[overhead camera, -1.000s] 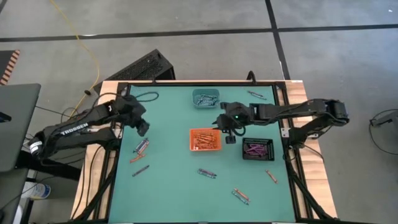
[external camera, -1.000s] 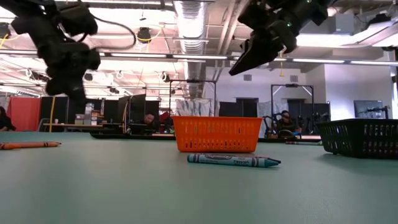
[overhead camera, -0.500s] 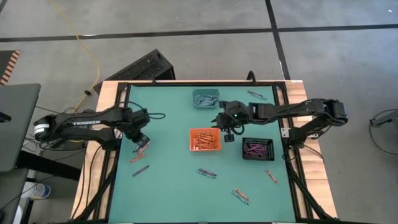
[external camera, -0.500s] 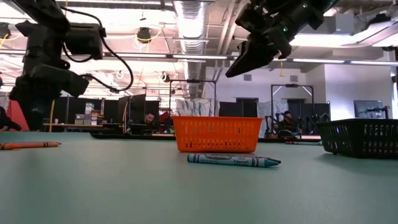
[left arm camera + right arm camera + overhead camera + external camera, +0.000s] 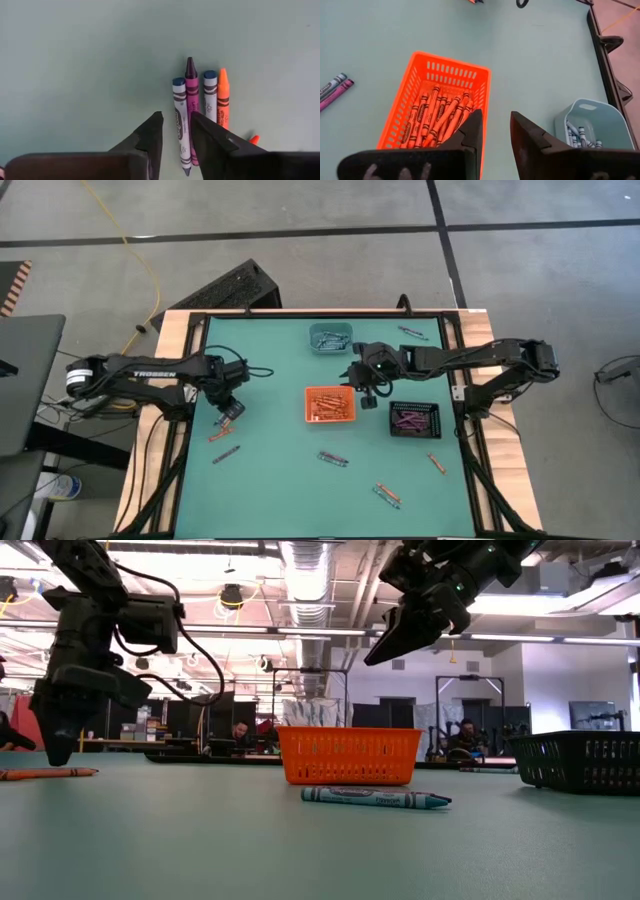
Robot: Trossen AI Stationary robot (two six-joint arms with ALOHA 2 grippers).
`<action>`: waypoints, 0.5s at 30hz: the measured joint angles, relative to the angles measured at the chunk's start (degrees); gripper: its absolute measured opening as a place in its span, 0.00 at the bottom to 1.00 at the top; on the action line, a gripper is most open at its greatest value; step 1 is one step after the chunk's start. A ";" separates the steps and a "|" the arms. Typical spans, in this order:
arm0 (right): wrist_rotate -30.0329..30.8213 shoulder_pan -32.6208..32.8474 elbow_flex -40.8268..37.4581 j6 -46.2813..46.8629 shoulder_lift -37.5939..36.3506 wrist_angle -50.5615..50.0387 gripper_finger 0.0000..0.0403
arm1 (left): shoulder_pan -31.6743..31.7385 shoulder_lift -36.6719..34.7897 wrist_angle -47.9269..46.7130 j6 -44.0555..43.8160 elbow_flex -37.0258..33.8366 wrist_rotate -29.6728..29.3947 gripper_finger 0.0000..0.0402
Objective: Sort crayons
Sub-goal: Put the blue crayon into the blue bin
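Your green table holds the orange tray of crayons at centre. Your right gripper hangs at its 3 o'clock, jaws apart, empty. Your left gripper sits at 9 o'clock, jaws parted over four crayons lying side by side.

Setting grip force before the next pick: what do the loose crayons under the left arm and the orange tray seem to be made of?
Crayons: apparently wax sticks in matte printed paper wrappers; bare coloured tips show past the dark-banded labels.
Orange tray: looks like moulded plastic, slightly glossy, its walls pierced by regular rows of slots.
The left claw hovers open over the crayons.
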 joint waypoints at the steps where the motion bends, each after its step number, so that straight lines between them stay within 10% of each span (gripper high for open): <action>1: 0.00 0.00 0.00 -0.02 0.00 0.00 0.23 | 0.00 0.15 -0.08 0.01 0.00 0.00 0.23; 15: 0.00 0.00 0.00 -0.02 0.00 -0.57 0.23 | -3.63 2.29 2.35 -0.39 0.00 -4.06 0.25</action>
